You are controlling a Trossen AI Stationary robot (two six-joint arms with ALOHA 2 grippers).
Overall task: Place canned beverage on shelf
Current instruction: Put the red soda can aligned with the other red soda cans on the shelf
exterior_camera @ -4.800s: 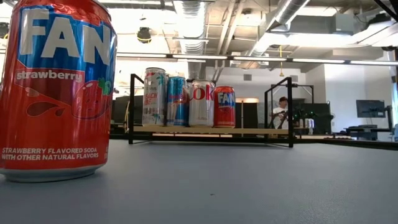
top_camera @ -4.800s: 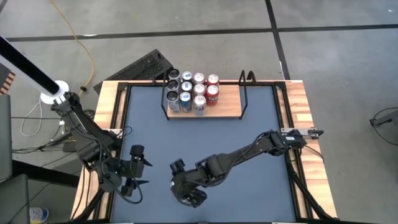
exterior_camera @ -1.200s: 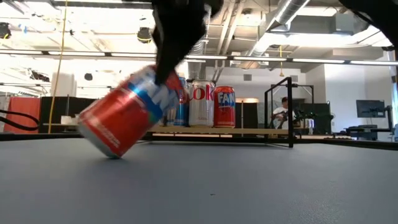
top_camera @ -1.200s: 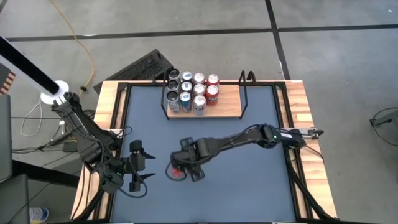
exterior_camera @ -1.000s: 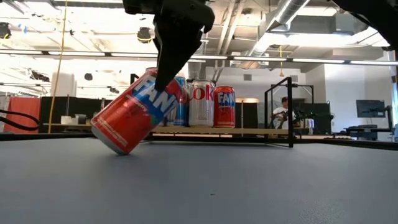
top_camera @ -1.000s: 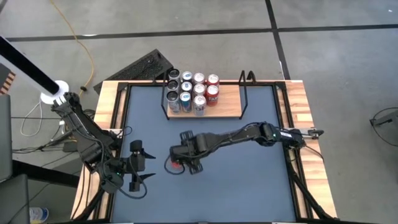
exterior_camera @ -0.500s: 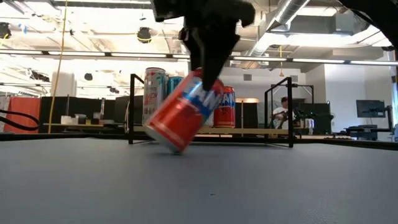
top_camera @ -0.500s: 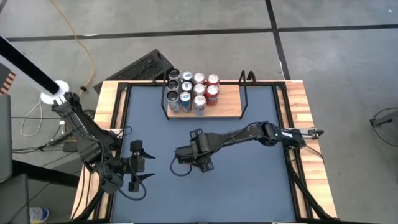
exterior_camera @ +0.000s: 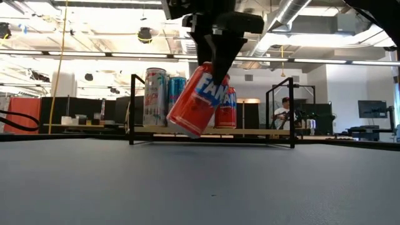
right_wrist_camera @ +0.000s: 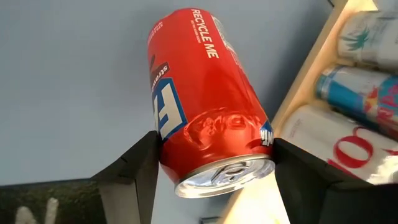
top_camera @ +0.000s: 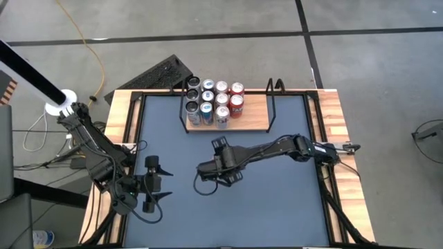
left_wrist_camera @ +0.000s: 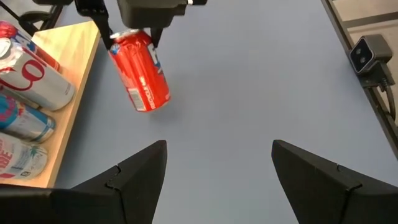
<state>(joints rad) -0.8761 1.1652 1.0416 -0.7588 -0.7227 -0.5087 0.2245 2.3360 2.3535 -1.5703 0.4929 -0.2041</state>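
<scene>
Above the blue mat, just short of the shelf [exterior_camera: 212, 132]: red Fanta can [exterior_camera: 199, 100] hanging tilted, pinched near its top by the right gripper [right_wrist_camera: 214, 155]. Best levelled upright before setting down beside the stored cans [top_camera: 213, 101]. Left gripper [left_wrist_camera: 217, 165] idle, spread, well apart. Free shelf spot mostly visible in the low view.

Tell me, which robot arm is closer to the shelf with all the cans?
The right. Its gripper holds a tilted red Fanta can in the air just in front of the shelf. The left gripper waits farther back, near the table's left edge, fingers open.
</scene>
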